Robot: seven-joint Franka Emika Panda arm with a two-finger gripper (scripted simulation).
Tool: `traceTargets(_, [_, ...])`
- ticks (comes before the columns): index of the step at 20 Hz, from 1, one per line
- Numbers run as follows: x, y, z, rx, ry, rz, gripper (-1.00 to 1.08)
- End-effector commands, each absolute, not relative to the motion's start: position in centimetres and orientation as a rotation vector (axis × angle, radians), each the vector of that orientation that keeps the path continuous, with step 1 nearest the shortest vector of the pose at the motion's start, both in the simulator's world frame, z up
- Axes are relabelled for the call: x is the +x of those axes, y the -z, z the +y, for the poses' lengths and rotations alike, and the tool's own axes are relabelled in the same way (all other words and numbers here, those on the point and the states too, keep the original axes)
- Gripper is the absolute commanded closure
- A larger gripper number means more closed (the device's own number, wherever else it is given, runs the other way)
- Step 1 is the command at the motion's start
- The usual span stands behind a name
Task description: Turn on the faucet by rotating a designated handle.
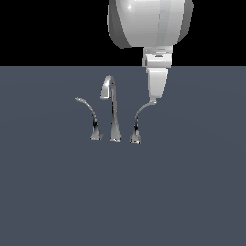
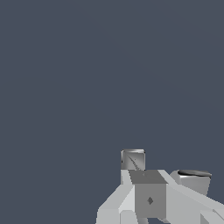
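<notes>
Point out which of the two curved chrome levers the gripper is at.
The handle on the exterior view's right, its blade arcing right up to the gripper. The mirror-image lever arcs left, beyond the tall spout, away from the arm.

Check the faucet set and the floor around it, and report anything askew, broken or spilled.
Nothing stands out. The spout and both levers stand upright on their flared bases, the left lever mirroring the handle. The grey floor shows no spill. The gripper sits at the handle's tip; contact is unclear.
</notes>
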State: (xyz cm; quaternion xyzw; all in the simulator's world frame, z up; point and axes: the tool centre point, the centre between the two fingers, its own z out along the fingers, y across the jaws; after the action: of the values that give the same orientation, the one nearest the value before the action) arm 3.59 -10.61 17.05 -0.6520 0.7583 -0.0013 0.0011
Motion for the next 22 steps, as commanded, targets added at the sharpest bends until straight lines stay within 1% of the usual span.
traceTargets(1, [2.6, -17.0, -10.9, -2.045, 0.000, 2.386, 1.08])
traceTargets(4, [1.6, -17.0, -11.2, -2.044, 0.000, 2.386, 1.08])
traceTargets(5, [1.6, -17.0, -11.2, -2.044, 0.000, 2.386, 1.08])
traceTargets(6, [2.5, -17.1, -10.5, -2.049, 0.010, 2.369, 1.08])
traceTargets(22, [-2.6, -17.1, -8.8, -2.044, 0.001, 2.385, 1.08])
